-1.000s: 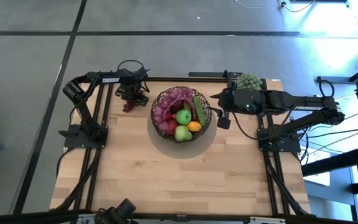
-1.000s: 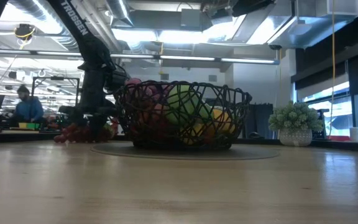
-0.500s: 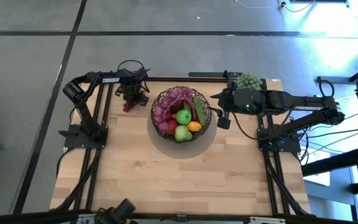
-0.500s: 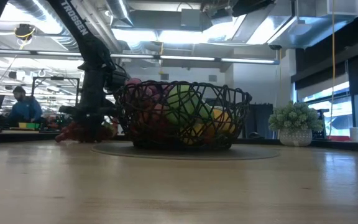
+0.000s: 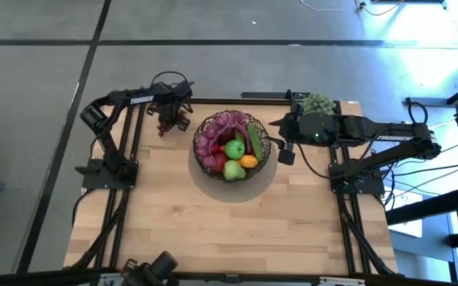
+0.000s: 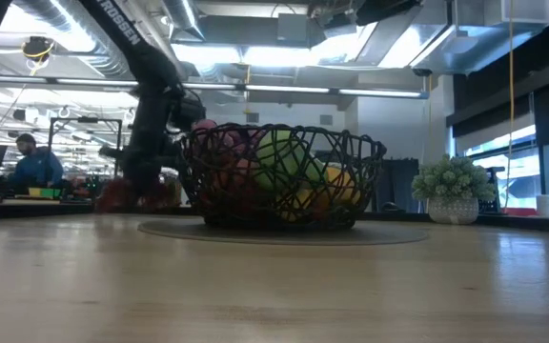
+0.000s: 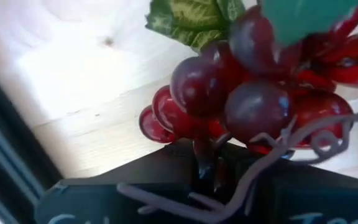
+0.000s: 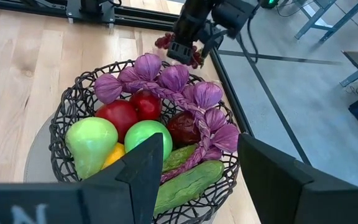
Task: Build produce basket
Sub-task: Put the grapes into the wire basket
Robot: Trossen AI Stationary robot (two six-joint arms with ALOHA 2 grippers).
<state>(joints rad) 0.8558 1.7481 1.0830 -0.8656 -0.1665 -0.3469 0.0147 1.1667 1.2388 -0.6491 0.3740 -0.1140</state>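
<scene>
Left hand (image 5: 171, 113) at the far left part of the counter (image 5: 213, 222), just left of the basket (image 5: 200, 156), closed on a bunch of dark red grapes (image 5: 165, 125) that hangs below it; close up from the left wrist, glossy grapes (image 7: 229, 106) bunched against the dark fingers, a green leaf (image 7: 194, 18) above them, pale wood behind. From the right wrist, same hand (image 8: 185, 53) seen beyond the basket's far rim with the red bunch (image 8: 165, 42) at its tip. At counter height, dark arm coming down beside the basket (image 6: 284, 176), a reddish blur (image 6: 122, 195) low at its end; cannot tell there whether the bunch touches the wood. Basket near the middle of the far half of the counter, holding purple braided garlic-like bulbs (image 8: 185, 93), red apples (image 8: 120, 115), a green apple (image 8: 143, 134), a pale green pear shape (image 8: 91, 142), a yellow piece (image 8: 114, 155) and green cucumbers (image 8: 188, 183). Right hand (image 5: 281, 149) hovering just right of the basket, fingers (image 8: 145, 168) parted, nothing between them. Pale green bumpy cluster (image 5: 318, 103) at the far right edge, behind the right arm. A person (image 6: 31, 162) seated far off in the room.
</scene>
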